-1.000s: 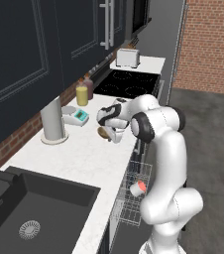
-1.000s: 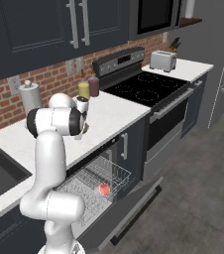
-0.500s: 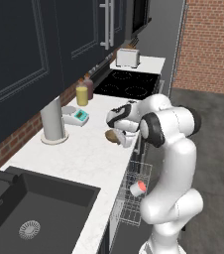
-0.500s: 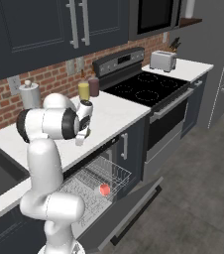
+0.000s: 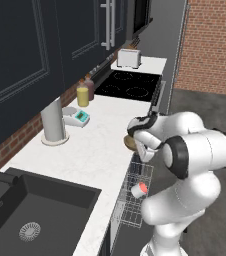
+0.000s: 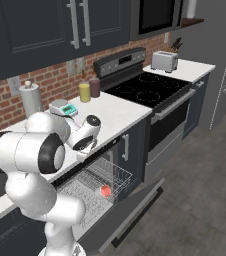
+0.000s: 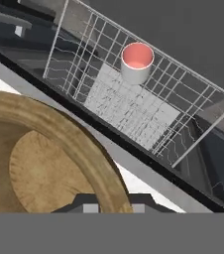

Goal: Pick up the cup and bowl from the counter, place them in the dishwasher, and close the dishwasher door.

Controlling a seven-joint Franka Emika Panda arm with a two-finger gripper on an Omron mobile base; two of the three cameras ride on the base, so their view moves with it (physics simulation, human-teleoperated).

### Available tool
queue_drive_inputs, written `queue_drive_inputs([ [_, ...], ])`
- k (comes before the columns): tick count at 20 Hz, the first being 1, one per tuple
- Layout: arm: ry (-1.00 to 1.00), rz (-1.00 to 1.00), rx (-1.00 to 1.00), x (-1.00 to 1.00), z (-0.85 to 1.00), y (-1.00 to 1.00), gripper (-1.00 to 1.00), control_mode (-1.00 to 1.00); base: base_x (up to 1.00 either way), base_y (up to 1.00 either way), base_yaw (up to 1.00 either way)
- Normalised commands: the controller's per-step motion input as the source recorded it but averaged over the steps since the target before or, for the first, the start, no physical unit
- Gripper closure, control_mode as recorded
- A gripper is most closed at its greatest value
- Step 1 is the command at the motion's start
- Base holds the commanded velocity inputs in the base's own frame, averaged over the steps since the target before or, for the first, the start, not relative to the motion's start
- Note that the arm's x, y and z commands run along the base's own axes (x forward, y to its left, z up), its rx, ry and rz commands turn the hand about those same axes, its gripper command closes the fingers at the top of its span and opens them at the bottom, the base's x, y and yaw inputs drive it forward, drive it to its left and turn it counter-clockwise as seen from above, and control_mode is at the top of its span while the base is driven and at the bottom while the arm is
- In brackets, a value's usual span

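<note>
bowl cut by frame edge, hand mostly hiding it

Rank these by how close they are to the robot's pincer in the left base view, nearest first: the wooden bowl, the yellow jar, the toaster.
1. The bowl, at the counter's front edge, right at the pincer.
2. The yellow jar, back by the wall, left of the cooktop.
3. The toaster, at the far end beyond the cooktop.
</note>
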Motion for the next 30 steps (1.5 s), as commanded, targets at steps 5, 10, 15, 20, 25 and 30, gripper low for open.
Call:
queue_drive_inputs([
  [5,0.00,-0.09,0.12,-0.85,0.56,-0.48,1.00,-1.00,0.00,0.00,0.00],
  [10,0.11,-0.08,0.07,-0.61,0.56,-0.59,1.00,-1.00,0.00,0.00,0.00],
  [15,0.21,-0.06,0.04,-0.46,0.37,-0.70,1.00,-1.00,0.00,0.00,0.00],
  [20,0.15,-0.02,0.00,-0.40,0.02,-0.60,1.00,-1.00,0.00,0.00,0.00],
  [25,-0.01,0.00,0.01,-0.46,-0.02,-0.20,1.00,-1.00,0.00,0.00,0.00],
  [30,-0.05,-0.06,0.03,-0.16,-0.01,0.07,1.00,-1.00,0.00,0.00,0.00],
])
